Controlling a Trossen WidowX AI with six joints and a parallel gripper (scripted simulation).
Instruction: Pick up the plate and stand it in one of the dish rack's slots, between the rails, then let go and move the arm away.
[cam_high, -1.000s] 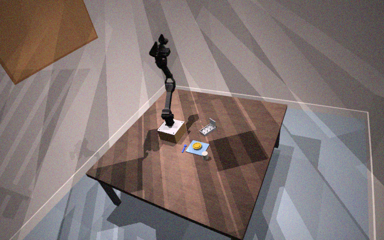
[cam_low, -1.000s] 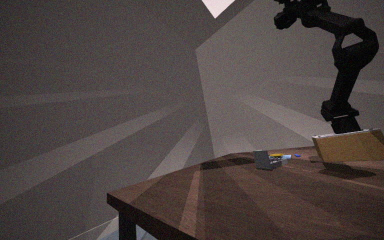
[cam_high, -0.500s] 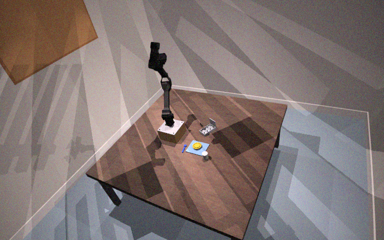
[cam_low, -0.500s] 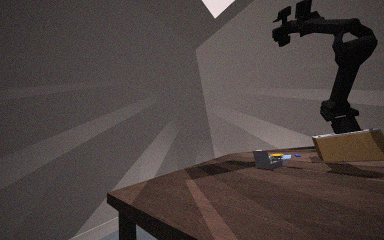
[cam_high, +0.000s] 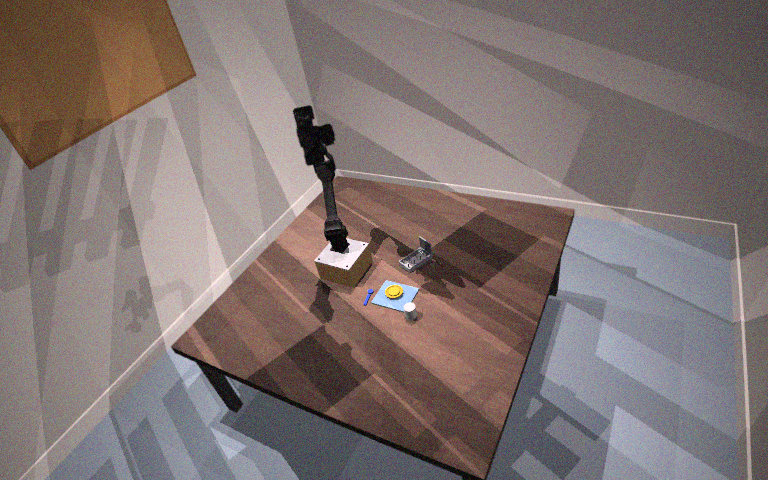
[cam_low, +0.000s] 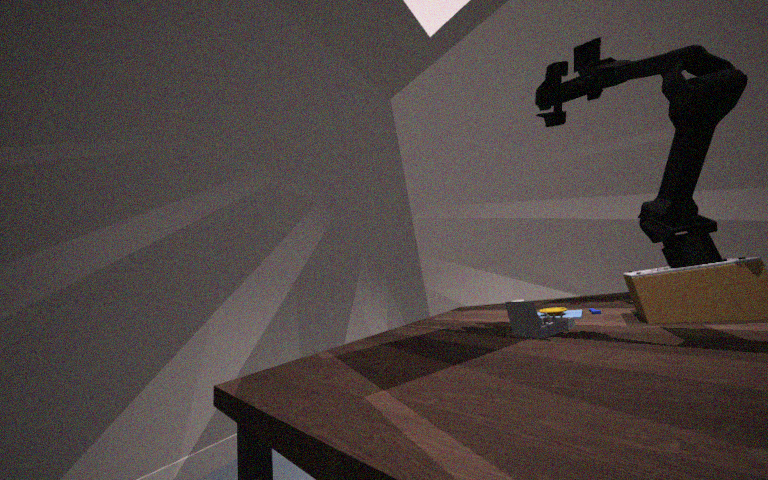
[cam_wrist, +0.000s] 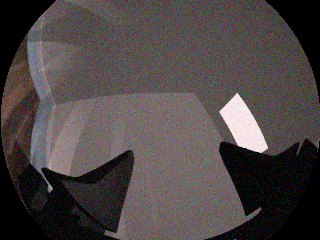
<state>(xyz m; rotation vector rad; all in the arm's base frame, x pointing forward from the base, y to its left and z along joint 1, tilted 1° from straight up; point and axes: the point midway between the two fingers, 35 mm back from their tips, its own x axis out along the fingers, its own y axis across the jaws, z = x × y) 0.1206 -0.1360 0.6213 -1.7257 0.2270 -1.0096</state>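
The yellow plate (cam_high: 394, 291) (cam_low: 552, 310) lies flat on a light blue mat (cam_high: 385, 301) (cam_low: 573, 313) on the wooden table (cam_high: 430, 362) (cam_low: 566, 407). The grey dish rack (cam_high: 416, 259) (cam_low: 532, 322) stands just behind the mat, with one end panel raised. My gripper (cam_high: 304, 116) (cam_low: 550, 107) (cam_wrist: 178, 152) is open and empty, high above the table on the raised arm and far from the plate and the rack. In the wrist view only the walls show between the two dark fingers.
The arm stands on a wooden box (cam_high: 342, 266) (cam_low: 696, 294) beside the mat. A blue spoon (cam_high: 368, 296) (cam_low: 594, 310) lies left of the mat and a white cup (cam_high: 410, 311) stands at its front corner. An orange panel (cam_high: 84, 67) hangs on the wall.
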